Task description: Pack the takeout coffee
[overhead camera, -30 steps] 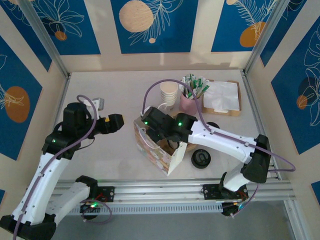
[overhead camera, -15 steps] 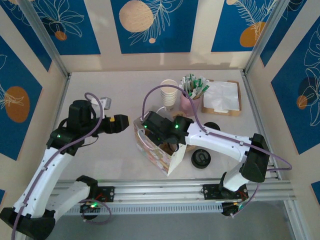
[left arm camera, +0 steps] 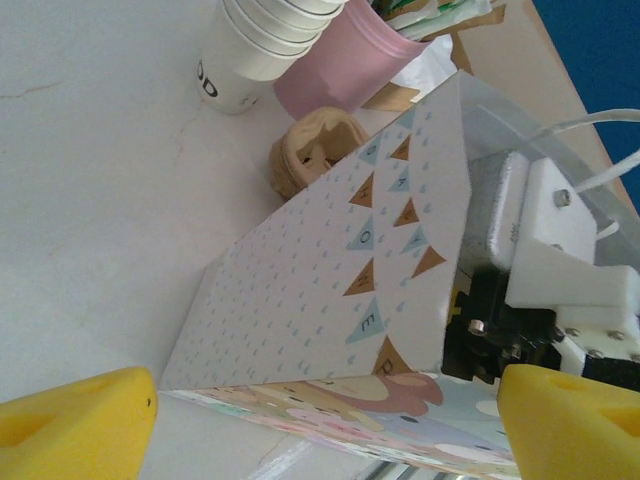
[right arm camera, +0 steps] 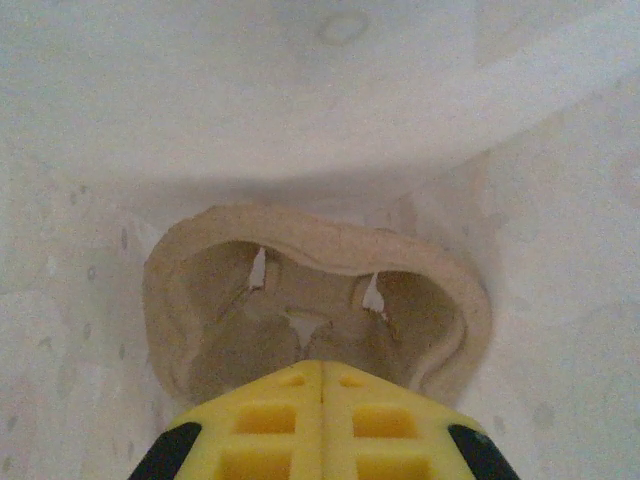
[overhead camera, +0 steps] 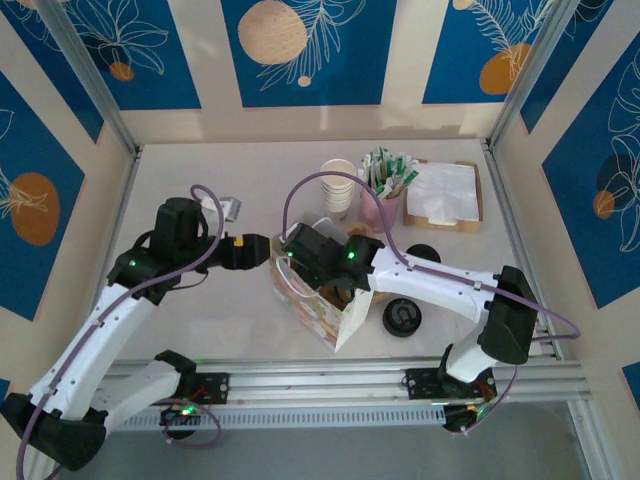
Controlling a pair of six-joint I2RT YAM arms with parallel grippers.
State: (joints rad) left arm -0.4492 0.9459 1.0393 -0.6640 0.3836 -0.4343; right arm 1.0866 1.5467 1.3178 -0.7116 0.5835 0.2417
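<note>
A patterned paper bag (overhead camera: 310, 300) stands open at the table's middle. My right gripper (right arm camera: 322, 368) reaches down into it, its yellow fingers pressed shut with nothing between them. Just past its tips a brown pulp cup carrier (right arm camera: 310, 290) lies on the bag's bottom. My left gripper (overhead camera: 262, 250) hovers at the bag's left side, open, its yellow fingers (left arm camera: 75, 420) spread wide before the bag's pennant-printed wall (left arm camera: 330, 290) without touching it. A stack of white paper cups (overhead camera: 338, 187) stands behind the bag.
A pink cup (overhead camera: 380, 205) of sachets and a wooden napkin tray (overhead camera: 445, 195) stand at the back right. Two black lids (overhead camera: 402, 318) (overhead camera: 425, 253) lie right of the bag. Another brown carrier (left arm camera: 310, 155) sits behind the bag. The frame's walls close in the table.
My left arm has swung right, bringing its open gripper from the table's left up to the bag's side. The right gripper has stayed shut inside the bag.
</note>
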